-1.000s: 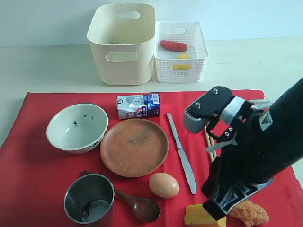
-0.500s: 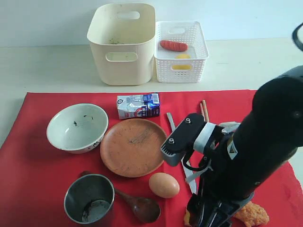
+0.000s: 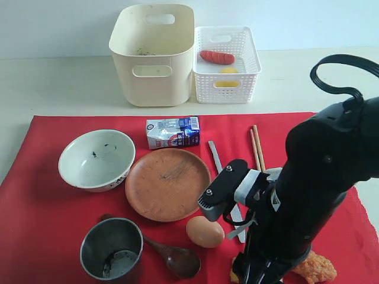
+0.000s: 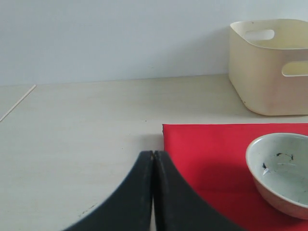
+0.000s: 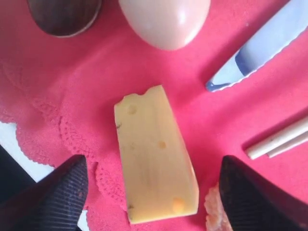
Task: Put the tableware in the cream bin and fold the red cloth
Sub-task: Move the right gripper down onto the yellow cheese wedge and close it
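The red cloth (image 3: 47, 219) lies flat, scalloped edge at the front. On it sit the speckled bowl (image 3: 96, 158), brown plate (image 3: 168, 183), steel cup (image 3: 111, 248), dark spoon (image 3: 172, 255), knife (image 3: 214, 152) and chopsticks (image 3: 257, 147). The cream bin (image 3: 153, 56) stands behind the cloth. My right gripper (image 5: 154, 197) is open low over the cloth's front edge. Its fingers (image 5: 57, 197) straddle a cheese wedge (image 5: 154, 178) without touching it. My left gripper (image 4: 153, 154) is shut and empty above the table near the cloth's corner (image 4: 207, 149), with the bowl (image 4: 281, 168) beyond.
An egg (image 3: 204, 231) lies just left of my right arm, and a fried piece (image 3: 317, 267) lies on its other side. A milk carton (image 3: 173, 132) sits behind the plate. The white perforated basket (image 3: 227, 59) beside the bin holds a sausage and a lemon.
My right arm has swung down and to the left over the cheese wedge and its jaws have spread open. The chopsticks have come into view behind it.
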`<state>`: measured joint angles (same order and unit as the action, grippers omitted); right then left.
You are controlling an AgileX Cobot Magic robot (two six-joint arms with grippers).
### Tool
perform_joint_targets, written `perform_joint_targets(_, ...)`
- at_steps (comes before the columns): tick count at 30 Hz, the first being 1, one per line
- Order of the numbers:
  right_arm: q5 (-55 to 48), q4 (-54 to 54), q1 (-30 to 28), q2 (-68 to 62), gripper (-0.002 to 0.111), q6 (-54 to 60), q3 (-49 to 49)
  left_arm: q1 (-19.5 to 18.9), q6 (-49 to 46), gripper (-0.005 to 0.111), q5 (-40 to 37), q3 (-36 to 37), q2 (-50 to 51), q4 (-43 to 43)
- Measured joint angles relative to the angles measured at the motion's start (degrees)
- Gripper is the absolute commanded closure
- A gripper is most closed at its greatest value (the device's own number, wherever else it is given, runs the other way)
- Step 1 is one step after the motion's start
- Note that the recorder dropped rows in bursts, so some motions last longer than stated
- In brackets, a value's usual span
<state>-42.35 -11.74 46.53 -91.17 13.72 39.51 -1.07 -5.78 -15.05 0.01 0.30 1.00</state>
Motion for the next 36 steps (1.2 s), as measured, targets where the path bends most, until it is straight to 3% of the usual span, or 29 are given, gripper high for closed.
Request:
perform_joint_targets(16,1.57,1.14,0.09,-3.35,0.048,0.0,0.0,0.0,0.0,0.104,0.0,0.0,0.0,0.0)
perform_joint_targets(19,1.57,1.22,0.09,-3.6,0.058,0.0,0.0,0.0,0.0,0.104,0.0,0.0,0.0,0.0)
perform_joint_targets(28,1.61,1.22,0.09,-3.48,0.103,0.0,0.0,0.0,0.0,0.104,0.0,0.0,0.0,0.0)
perform_joint_targets(30,1.61,1.22,0.09,-2.88,0.108,0.0,0.0,0.0,0.0,0.104,0.0,0.0,0.0,0.0)
perform_joint_targets(36,1.23,1.22,0.09,2.06,0.108,-0.14,0.0,0.0,0.0,0.104,0.0,0.0,0.0,0.0)
